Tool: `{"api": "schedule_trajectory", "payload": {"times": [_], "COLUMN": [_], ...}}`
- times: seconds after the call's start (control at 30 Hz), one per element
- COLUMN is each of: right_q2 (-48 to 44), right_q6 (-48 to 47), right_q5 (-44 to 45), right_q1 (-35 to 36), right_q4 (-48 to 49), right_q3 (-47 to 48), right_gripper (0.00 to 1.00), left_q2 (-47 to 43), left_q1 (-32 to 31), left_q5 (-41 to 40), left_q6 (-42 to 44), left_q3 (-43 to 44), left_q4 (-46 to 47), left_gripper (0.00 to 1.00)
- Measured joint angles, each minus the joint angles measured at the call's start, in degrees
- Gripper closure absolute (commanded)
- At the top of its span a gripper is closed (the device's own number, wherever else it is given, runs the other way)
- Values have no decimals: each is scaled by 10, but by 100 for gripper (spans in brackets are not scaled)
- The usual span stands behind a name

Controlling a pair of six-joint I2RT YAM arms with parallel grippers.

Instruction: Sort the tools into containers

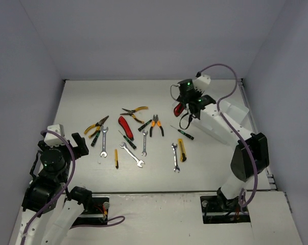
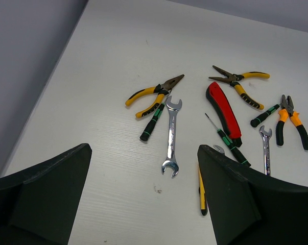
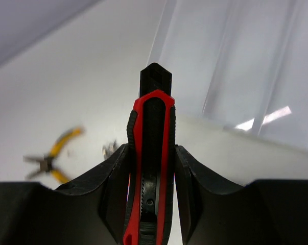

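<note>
My right gripper (image 1: 182, 108) is shut on a red-black utility knife (image 3: 152, 132) and holds it above the table, beside the white translucent tray (image 3: 235, 76), whose long compartments show at the upper right of the right wrist view. In the top view the tray (image 1: 248, 115) lies along the right side, partly hidden by the right arm. My left gripper (image 2: 143, 204) is open and empty above the table's left part. Ahead of it lie a silver wrench (image 2: 171, 138), yellow-handled pliers (image 2: 151, 94) and a second red-black knife (image 2: 222, 109).
Spread over the table's middle are orange pliers (image 1: 155, 125), more yellow pliers (image 1: 134, 111), wrenches (image 1: 132, 154) (image 1: 174, 156), screwdrivers (image 1: 184, 133) (image 1: 126, 139) and yellow knives (image 1: 182, 150) (image 1: 116, 158). Grey walls enclose the table on three sides.
</note>
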Motion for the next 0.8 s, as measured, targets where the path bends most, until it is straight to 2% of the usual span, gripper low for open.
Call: {"api": "schedule_trajectory", "payload": {"times": [0.2, 0.4, 0.47, 0.63, 0.73, 0.8], "right_q2": [93, 232, 277, 366, 392, 396], "right_q6": [-31, -50, -57, -66, -70, -73], "right_q5": [7, -9, -14, -30, -40, -46], "right_q1": [-122, -162, -168, -174, -175, -175], "right_q4": [8, 11, 6, 7, 5, 6], "right_q3": [119, 214, 241, 291, 303, 306], "right_gripper": [100, 100, 97, 70, 50, 41], "left_q2": [1, 2, 2, 2, 2, 2], "left_q1": [0, 3, 3, 3, 4, 4], "left_q5": [0, -1, 0, 0, 0, 1], "left_q6": [0, 0, 0, 0, 0, 0], "left_q3": [0, 0, 0, 0, 0, 0], "left_q4": [0, 0, 0, 0, 0, 0], "left_gripper": [17, 17, 17, 17, 17, 17]}}
